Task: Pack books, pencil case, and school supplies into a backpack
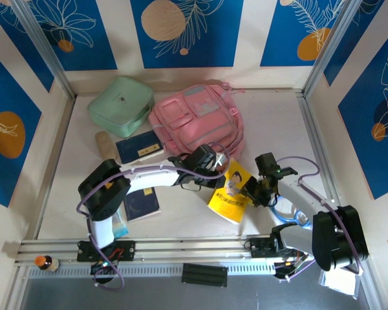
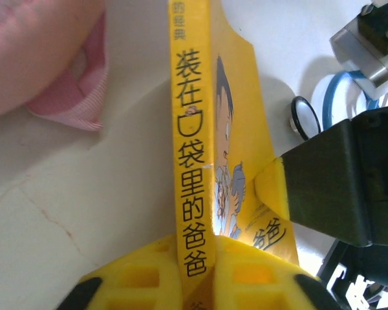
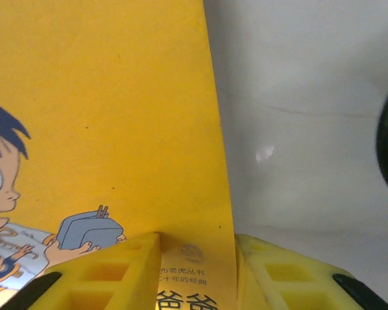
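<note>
The yellow book (image 1: 227, 194) with the cartoon figure stands tilted off the table in front of the pink backpack (image 1: 194, 121). My left gripper (image 2: 204, 248) is shut on its spine (image 2: 191, 129). My right gripper (image 3: 197, 242) grips the book's opposite edge (image 3: 116, 97), one finger (image 2: 271, 187) lying on the cover. In the top view the left gripper (image 1: 215, 166) and right gripper (image 1: 253, 189) flank the book. One navy book (image 1: 139, 147) lies beside the backpack, another (image 1: 141, 203) under the left arm. The beige pencil case (image 1: 103, 143) lies left of them.
A mint-green square case (image 1: 119, 104) sits at the back left, touching the backpack. A blue ring (image 1: 286, 210) and a small dark ring (image 2: 305, 117) lie right of the yellow book. Walls close in the table on three sides. An orange bottle (image 1: 45, 263) rests on the front rail.
</note>
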`<state>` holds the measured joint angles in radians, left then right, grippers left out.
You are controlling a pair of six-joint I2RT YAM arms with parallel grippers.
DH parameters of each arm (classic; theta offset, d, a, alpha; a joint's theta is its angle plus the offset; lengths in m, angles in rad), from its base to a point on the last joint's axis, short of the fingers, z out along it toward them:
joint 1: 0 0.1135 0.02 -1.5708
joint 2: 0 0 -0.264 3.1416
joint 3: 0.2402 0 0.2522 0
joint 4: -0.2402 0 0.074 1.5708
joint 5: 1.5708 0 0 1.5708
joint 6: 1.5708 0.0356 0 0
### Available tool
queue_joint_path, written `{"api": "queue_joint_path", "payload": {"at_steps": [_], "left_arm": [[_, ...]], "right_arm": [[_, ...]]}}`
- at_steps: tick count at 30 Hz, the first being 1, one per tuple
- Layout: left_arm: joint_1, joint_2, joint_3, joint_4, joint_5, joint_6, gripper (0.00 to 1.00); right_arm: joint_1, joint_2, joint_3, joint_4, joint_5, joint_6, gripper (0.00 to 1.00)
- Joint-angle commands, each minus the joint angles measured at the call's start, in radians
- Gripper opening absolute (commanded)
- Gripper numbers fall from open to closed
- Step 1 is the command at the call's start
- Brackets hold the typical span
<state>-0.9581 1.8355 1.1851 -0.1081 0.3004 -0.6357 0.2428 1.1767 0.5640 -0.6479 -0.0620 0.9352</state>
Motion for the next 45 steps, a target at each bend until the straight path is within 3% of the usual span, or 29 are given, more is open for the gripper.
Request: {"api": "queue_joint_path", "payload": {"at_steps": [1, 10, 16, 22, 29, 34, 45], "left_arm": [[0.027, -0.063, 0.045, -0.025, 0.005, 0.039, 0.02], [0.177, -0.181, 0.132, -0.048, -0.062, 0.085, 0.0], [0.262, -0.236, 0.156, 0.093, -0.119, 0.06, 0.0], [0.338, -0.239, 0.19, 0.193, -0.183, -0.071, 0.0], [0.366, -0.227, 0.166, 0.406, -0.264, -0.309, 0.0], [0.37, -0.228, 0.129, 0.486, -0.315, -0.453, 0.0], [0.369, -0.186, 0.126, 0.551, -0.335, -0.59, 0.0]], "right_arm": [[-0.02, -0.005, 0.076, 0.071, -0.006, -0.034, 0.39], [-0.09, -0.029, 0.147, 0.231, -0.08, -0.057, 0.65], [-0.103, -0.022, 0.129, 0.583, -0.278, 0.054, 0.73], [-0.072, 0.031, 0.143, 0.872, -0.342, 0.253, 0.82], [-0.006, 0.198, 0.161, 1.209, -0.395, 0.534, 0.86], [0.037, 0.285, 0.155, 1.439, -0.324, 0.678, 0.87], [0.072, 0.405, 0.206, 1.609, -0.263, 0.805, 0.85]]}}
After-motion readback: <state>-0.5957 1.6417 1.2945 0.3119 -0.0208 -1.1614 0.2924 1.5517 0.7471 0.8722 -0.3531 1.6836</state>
